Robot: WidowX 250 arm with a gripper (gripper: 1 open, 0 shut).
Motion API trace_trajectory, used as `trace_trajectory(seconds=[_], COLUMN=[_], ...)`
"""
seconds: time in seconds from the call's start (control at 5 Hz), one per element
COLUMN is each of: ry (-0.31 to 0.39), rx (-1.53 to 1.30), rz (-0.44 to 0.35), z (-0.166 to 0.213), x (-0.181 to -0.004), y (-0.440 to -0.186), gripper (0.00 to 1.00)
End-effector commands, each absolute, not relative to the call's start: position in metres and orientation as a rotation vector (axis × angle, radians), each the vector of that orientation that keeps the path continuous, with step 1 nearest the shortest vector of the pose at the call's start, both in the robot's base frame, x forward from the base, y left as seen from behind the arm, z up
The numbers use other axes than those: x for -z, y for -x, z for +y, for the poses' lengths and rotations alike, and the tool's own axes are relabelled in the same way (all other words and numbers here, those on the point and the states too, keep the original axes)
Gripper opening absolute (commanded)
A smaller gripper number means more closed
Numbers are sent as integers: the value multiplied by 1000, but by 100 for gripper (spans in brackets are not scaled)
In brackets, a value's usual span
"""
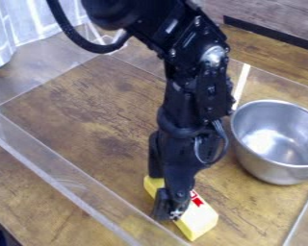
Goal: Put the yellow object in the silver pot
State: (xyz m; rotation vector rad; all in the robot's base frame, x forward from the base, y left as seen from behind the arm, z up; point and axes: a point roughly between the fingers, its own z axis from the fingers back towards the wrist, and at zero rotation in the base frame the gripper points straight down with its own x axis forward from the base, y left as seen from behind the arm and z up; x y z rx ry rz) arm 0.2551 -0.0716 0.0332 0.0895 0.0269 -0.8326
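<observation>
- The black pincer (171,200) points straight down over the yellow object (192,217), its jaws spread wide, set over the block's middle.
- Whether the fingertips touch the block cannot be told; nothing is lifted.
- One yellow object lies flat on the wooden counter (80,110) near the front edge, its red-and-white label partly covered by the pincer.
- One silver pot (277,140) stands upright to the right, well apart from the block, with nothing visible inside.
- One arm is in view.
</observation>
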Motion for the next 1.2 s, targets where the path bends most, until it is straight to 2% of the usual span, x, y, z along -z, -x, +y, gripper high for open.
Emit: trace_trajectory(seconds=[0.0, 0.6, 1.0], ry=[-68, -52, -40], rx=[878, 1081, 1070], rz=[47, 35, 21], z=[-72, -85, -87], x=[-27, 2, 15], y=[-244, -237, -227], gripper=[100, 100, 100])
